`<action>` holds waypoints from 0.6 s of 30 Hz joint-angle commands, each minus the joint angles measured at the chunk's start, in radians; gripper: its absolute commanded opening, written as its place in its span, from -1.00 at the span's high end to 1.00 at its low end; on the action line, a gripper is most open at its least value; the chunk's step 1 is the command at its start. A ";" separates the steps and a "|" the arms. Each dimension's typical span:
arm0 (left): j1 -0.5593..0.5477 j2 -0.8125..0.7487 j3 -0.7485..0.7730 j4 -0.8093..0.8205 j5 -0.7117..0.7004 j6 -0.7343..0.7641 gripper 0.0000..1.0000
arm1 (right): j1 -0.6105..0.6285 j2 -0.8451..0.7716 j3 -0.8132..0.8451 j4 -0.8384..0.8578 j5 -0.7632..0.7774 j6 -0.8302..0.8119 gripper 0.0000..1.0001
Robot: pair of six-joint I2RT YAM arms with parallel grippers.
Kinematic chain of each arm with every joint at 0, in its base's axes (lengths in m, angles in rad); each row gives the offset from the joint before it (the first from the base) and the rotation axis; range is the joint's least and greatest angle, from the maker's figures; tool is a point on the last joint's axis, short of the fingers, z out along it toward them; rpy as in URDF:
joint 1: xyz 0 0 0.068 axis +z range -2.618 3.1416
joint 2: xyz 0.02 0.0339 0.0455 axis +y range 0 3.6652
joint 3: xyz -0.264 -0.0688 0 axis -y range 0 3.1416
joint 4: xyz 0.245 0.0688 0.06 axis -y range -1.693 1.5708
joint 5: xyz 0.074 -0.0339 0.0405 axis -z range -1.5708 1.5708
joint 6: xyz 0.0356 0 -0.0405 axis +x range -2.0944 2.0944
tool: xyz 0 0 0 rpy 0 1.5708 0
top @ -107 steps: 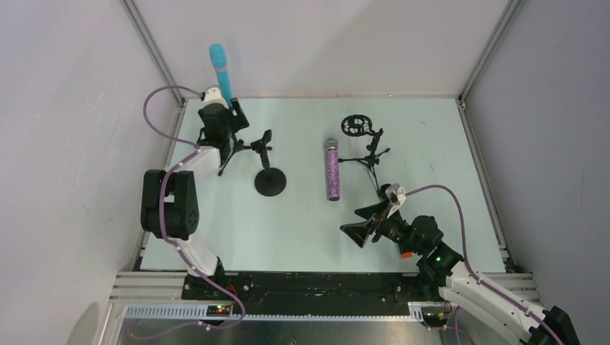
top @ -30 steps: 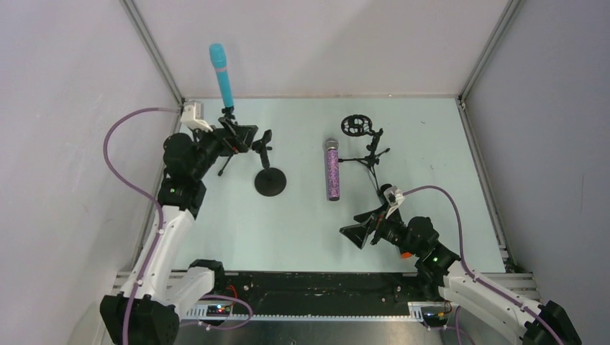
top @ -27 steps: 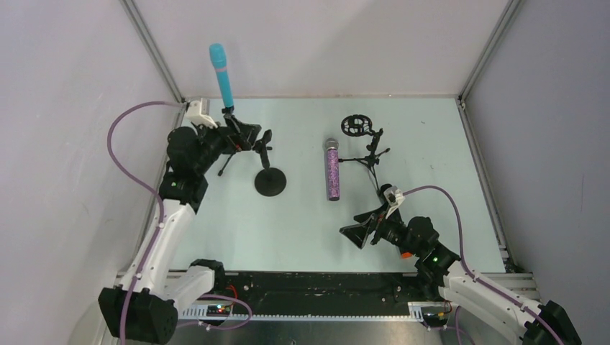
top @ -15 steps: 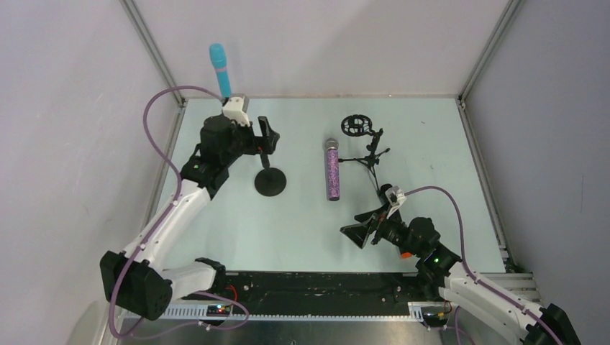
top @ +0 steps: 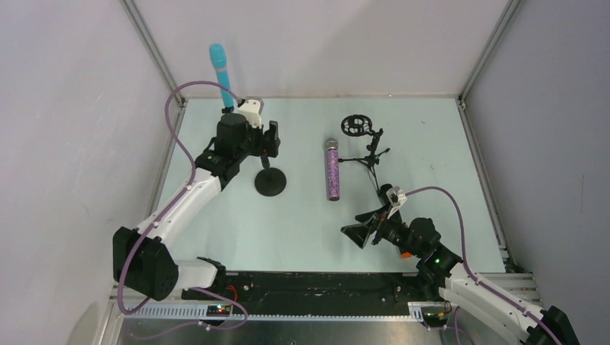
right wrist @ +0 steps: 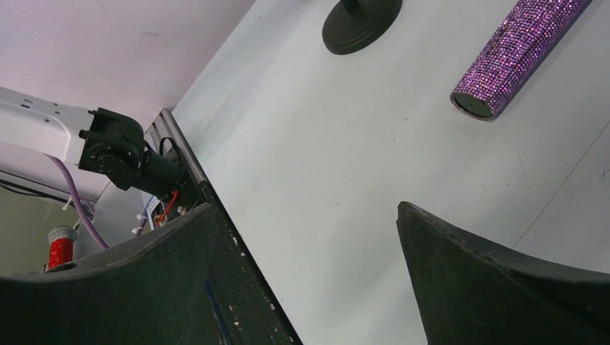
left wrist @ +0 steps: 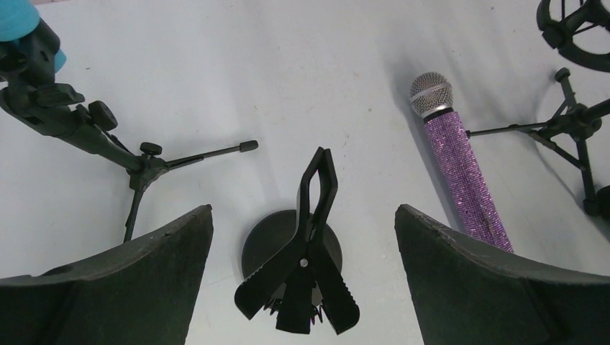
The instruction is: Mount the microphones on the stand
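Note:
The light blue microphone stands upright in a small tripod stand at the back left; its lower end shows in the left wrist view. The purple glitter microphone with its silver mesh head lies flat mid-table. A round-base stand with a black spring clip stands between them. My left gripper hovers open over that clip, touching nothing. My right gripper is open and empty near the front right. An orange tip peeks from under the right arm.
A tripod stand with a ring-shaped shock mount stands right of the purple microphone. Grey walls and metal posts close in the table at the back and sides. The black front rail runs below my right gripper.
My left arm has swung right, from beside the blue microphone's tripod to above the round-base clip stand, jaws open throughout. The right arm and the microphones have not moved.

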 commanded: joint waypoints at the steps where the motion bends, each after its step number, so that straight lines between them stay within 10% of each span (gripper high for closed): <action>1: -0.010 0.011 0.034 0.009 0.016 0.044 -0.99 | -0.001 -0.010 0.004 0.002 0.018 0.015 -0.99; 18: -0.040 0.000 -0.022 -0.001 -0.109 0.063 -0.80 | -0.013 0.004 0.008 -0.001 0.015 0.020 -1.00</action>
